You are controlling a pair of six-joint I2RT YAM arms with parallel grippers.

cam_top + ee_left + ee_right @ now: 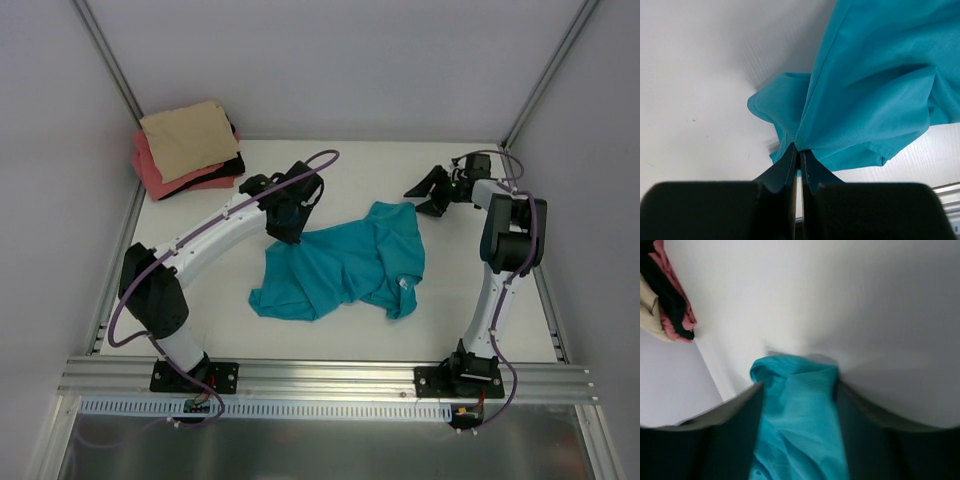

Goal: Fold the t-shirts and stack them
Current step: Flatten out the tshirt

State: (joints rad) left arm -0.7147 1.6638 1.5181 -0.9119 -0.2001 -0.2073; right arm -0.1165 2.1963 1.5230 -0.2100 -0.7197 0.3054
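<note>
1. The teal t-shirt (pixel 340 262) lies crumpled in the middle of the table (pixel 380 165), with its small white neck label (pixel 404 285) towards the near right.
2. The left gripper (pixel 799 150) is clamped tight on a fold at the shirt's left edge, and the cloth is bunched up into its fingers.
3. The right gripper (pixel 418 200) stands spread at the shirt's far right corner. The right wrist view shows teal cloth between its fingers (pixel 740 440), not pinched.
4. In the far left corner, the tan t-shirt (pixel 185 140) sits folded on top of the coral-pink t-shirt (pixel 160 178), with a black cloth (pixel 225 165) between them.
</note>
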